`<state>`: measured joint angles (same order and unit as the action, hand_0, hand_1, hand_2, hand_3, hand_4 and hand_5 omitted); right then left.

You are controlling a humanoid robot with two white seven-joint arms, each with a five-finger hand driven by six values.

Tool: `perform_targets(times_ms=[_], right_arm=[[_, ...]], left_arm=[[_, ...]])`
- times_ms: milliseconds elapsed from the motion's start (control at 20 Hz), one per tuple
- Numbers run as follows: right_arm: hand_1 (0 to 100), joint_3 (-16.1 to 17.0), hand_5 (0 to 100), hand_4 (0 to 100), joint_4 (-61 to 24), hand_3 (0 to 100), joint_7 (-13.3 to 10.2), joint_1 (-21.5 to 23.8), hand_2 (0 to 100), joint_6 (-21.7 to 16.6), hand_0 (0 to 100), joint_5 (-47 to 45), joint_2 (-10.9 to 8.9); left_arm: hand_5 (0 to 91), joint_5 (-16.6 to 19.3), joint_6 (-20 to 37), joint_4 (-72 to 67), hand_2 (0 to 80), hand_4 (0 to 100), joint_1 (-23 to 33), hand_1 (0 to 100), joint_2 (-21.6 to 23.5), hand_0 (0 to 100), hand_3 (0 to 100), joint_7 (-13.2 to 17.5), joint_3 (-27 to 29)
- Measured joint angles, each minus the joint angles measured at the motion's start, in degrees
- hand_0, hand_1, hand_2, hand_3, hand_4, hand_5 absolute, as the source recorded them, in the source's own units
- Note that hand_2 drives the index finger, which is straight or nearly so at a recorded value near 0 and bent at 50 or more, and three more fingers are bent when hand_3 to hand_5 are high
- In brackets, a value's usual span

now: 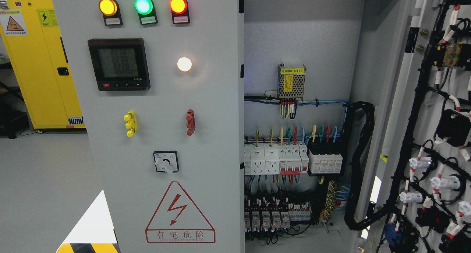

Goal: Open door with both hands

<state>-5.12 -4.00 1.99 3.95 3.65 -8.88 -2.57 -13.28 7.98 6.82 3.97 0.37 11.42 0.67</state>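
Neither robot hand shows anywhere in the head view, so whether the fingers are spread, curled or clamped on anything cannot be told. What the camera does hold is a grey electrical cabinet with two doors. The right door [423, 135] already stands swung wide, its inner face toward the camera and strung with black cable harness [404, 161]. The left door [206, 153] stands to the left of the opened bay, apparently still shut, its free edge running down just beside the exposed wiring.

Taking the left door as the landmark: on its face sit three pilot lamps, amber, green and red, along the top; below them a digital meter [119, 64] and a lit white lamp [184, 64]; lower down a yellow lever [129, 123], a red lever [190, 122], a rotary selector [166, 161] and a red electric-hazard triangle [180, 213]. Right of the door, inside the bay, are a small power supply [291, 81] and rows of breakers [292, 159]. Left of the door, well apart, stands a yellow safety cabinet [36, 61].

As a judgement, the step left is to bring the left door outward. Done well, the fingers would take its free edge or a latch on the outer face, staying clear of the switches and out of the live bay beside it.
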Motion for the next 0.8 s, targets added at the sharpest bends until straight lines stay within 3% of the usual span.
perform_targets(times_ms=[501,801], right_arm=[[0,0.08,0,0,-1.84,0,0.0,0.02,0,-1.65,22,0.14,-0.35],[0,-0.08,0,0,-13.51,0,0.15,4.95,0,-3.72,22,0.15,-0.71]], left_arm=[[0.0,0.02,-0.1,-4.03,0.0,0,-0.17,0,-0.21,0,0,0.01,-0.4],[0.0,0.0,-0.33,-5.21,0.0,0,-0.43,0,-0.27,0,0,0.01,-0.52]])
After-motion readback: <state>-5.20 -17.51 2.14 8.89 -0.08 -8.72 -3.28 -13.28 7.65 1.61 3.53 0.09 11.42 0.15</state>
